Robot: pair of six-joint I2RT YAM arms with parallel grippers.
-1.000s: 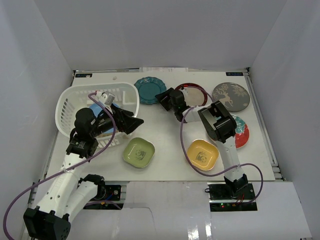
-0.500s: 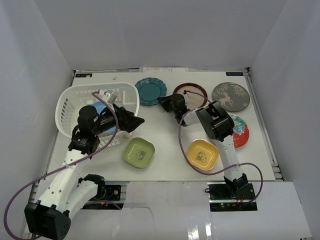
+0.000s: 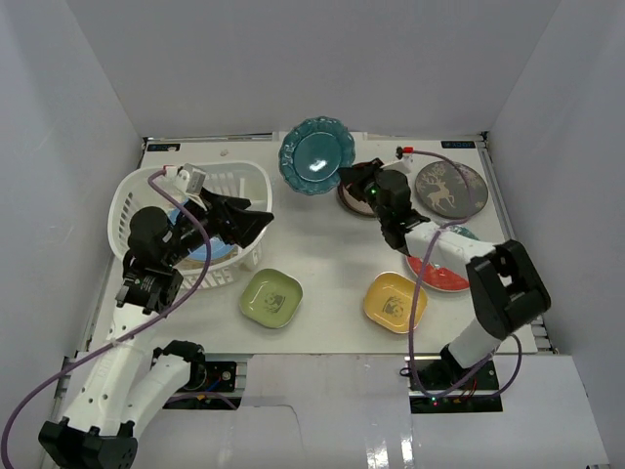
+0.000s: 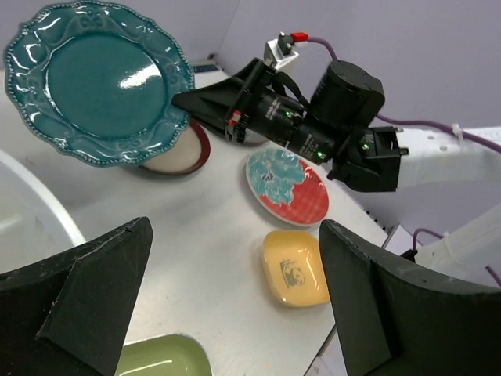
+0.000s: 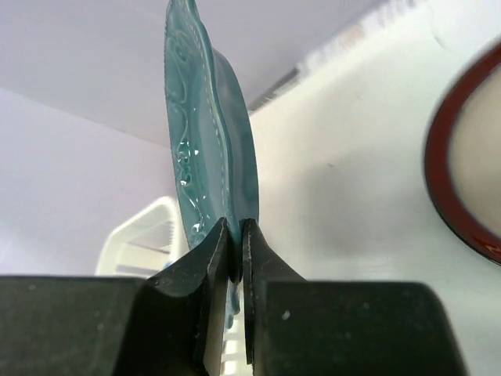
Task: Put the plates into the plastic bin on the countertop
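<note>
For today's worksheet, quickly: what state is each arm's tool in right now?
Left tool: open, holding nothing.
Right tool: closed on the teal plate, gripping its rim.

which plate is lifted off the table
The teal scalloped plate, pinched by its rim in the right claw and held up at a tilt; no other plate is gripped.

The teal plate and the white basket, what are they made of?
Teal plate: probably glazed ceramic, glossy; a bright glare spot sits on its face and the scalloped rim looks moulded. White basket: looks like matte plastic, with thin slotted walls.
</note>
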